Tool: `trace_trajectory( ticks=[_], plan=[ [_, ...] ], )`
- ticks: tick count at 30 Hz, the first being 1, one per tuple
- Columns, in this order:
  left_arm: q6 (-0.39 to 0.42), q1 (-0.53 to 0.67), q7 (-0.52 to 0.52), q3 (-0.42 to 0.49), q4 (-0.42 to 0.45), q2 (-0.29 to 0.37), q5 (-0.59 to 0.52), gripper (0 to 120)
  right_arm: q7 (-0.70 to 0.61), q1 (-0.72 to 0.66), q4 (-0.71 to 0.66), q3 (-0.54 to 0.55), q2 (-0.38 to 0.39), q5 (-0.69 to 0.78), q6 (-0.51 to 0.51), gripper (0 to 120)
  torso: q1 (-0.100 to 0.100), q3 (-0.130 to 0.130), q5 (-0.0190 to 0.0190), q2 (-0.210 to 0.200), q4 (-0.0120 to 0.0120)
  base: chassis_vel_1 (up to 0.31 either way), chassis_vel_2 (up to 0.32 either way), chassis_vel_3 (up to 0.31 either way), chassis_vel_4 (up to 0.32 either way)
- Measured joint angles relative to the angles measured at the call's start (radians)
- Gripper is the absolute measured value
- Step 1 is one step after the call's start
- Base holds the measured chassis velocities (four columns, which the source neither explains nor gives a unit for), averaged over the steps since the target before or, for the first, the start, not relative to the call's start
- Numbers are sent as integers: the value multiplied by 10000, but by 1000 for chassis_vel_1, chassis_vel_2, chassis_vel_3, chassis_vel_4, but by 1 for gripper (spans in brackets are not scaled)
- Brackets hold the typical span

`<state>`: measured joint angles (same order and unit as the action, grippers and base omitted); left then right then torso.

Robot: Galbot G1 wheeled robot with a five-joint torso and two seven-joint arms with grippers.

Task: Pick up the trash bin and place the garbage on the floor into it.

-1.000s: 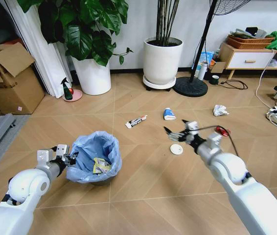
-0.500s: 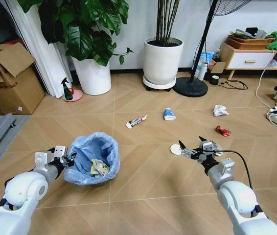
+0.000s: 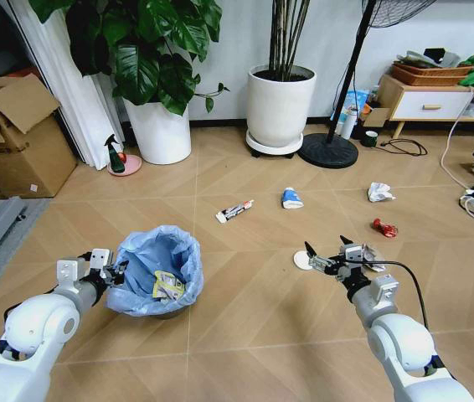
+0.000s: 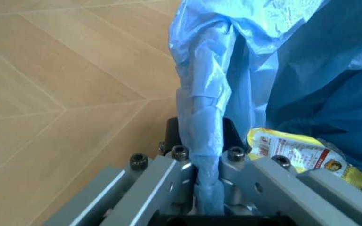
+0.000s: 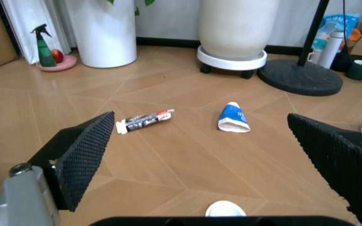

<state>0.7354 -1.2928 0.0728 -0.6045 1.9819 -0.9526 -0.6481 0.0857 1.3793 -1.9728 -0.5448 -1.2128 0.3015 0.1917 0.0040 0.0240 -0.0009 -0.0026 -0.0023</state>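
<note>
Lid (image 3: pixel 302 260) of white plastic lies on the floor just beneath the right gripper (image 3: pixel 330 254), jaws spread wide, while the left gripper (image 3: pixel 113 270) clenches the trash bin (image 3: pixel 155 270) rim.

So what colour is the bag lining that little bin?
Light blue, crinkled plastic bag over the black trash bin; clearest in the head view.

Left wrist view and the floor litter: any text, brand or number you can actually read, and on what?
None can be read.
Yellow packet inside the trash bin: red and dark print, too blurred to read.
White tube on the floor: dark and red label, too small.
Blue-white wrapper: no legible marking.
White round lid by the right gripper: plain.
</note>
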Motion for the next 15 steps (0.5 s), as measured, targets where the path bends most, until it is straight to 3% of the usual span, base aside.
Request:
trace_trajectory(
  ticks=[15],
  plan=[
    [0, -53, 0, -7, 43, 1, 20, 0, 42, 4, 19, 20, -10, 37, 8, 100, 0, -1, 0, 0, 0, -95, 82, 89, -99]
  ],
)
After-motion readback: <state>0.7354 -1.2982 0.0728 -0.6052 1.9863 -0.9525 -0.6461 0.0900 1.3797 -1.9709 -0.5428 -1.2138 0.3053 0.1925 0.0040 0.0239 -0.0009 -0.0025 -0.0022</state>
